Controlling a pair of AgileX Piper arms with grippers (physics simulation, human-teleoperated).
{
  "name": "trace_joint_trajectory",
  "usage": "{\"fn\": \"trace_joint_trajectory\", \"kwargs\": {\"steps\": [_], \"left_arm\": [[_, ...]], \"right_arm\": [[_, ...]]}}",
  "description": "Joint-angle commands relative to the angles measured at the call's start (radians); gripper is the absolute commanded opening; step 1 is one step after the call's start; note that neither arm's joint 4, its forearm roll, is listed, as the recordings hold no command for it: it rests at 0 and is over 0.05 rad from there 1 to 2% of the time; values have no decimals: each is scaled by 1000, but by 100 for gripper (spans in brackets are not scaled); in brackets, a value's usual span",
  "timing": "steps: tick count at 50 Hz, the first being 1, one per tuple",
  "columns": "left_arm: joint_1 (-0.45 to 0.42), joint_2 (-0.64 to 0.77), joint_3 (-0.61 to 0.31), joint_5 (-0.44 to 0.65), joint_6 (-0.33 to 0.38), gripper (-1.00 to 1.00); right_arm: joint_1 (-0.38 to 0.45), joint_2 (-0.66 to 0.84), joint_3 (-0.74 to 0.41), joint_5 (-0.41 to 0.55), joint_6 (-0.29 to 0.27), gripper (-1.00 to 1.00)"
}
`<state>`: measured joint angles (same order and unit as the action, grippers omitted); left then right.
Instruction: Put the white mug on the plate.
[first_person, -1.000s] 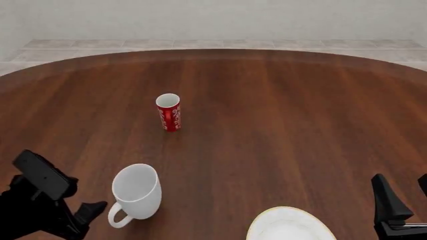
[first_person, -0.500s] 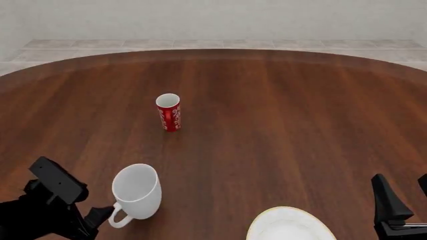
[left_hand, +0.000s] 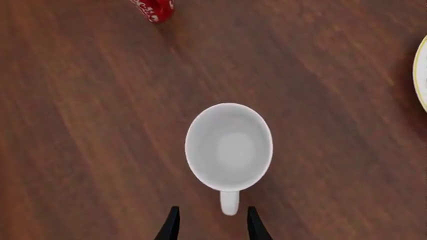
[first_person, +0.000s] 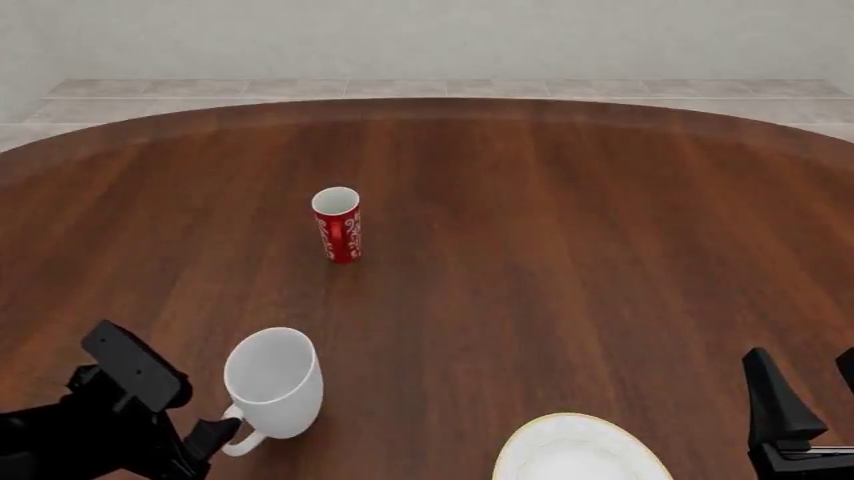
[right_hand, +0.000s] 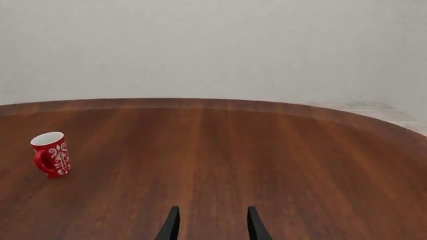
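Observation:
The white mug stands upright on the table near the front left, its loop handle turned toward my left arm. In the left wrist view the white mug shows its empty inside, and its handle points into the gap of my open left gripper, not touching either finger. My left gripper sits right at the handle. The plate, white with a gold rim, lies at the front edge right of the mug; a sliver of the plate shows in the left wrist view. My right gripper is open, empty.
A slim red patterned cup stands upright farther back on the brown wooden table; the red cup also appears in the right wrist view and at the picture's edge in the left wrist view. A pale wall rises behind the table's far edge.
My left arm has moved right and forward, bringing its fingers up to the mug's handle. The mug, plate, red cup and right arm have stayed still.

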<state>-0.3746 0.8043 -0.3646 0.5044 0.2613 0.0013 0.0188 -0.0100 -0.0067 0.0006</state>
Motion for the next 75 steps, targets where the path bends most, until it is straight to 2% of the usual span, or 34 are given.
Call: {"fn": "trace_joint_trajectory", "kwargs": {"steps": [1,75], "left_arm": [[-17,27,16,-34,-17,100],[-65,225,104,-253,-80,100]], "right_arm": [[0,0,0,0,0,100],[0,0,0,0,0,100]]}}
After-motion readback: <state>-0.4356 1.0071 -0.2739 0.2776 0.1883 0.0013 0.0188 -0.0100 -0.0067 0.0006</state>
